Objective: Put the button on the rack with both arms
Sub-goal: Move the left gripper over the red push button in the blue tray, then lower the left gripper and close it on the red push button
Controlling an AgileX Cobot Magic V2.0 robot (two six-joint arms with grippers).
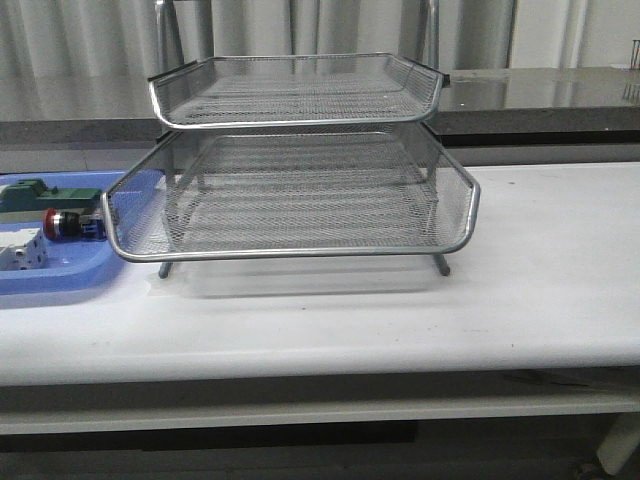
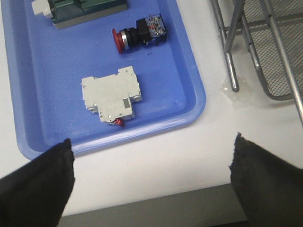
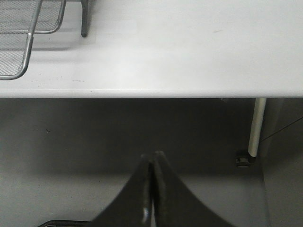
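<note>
Button (image 2: 138,33) is lying on its side in the blue tray (image 2: 189,71), red cap pointing away from the rack (image 1: 300,160), blue-and-black rear block toward it; nothing is touching it. Front view shows the same: button (image 1: 66,224) in the tray at the left end of the white worktop (image 1: 540,260), just beside the rack's lower tier, whose front-left corner overhangs the tray edge. Also in the tray: white block (image 2: 112,96), near the button but apart from it, and a green block (image 2: 85,8) at the tray's far side, cut off by the frame. Rack stands mid-worktop on thin legs, two mesh tiers clearly visible in front view, both with nothing in them; can't tell whether there is a third tier. Left end effector (image 2: 151,175) is open wide, fingers (image 2: 35,187) spread well apart, hovering above the worktop's near edge just short of the tray, holding nothing. Right end effector (image 3: 152,189) is closed, fingers pressed together with nothing between them, sitting above and in front of the worktop edge, well to the right of the rack; only a rack corner and one leg (image 3: 84,19) show in that view.
</note>
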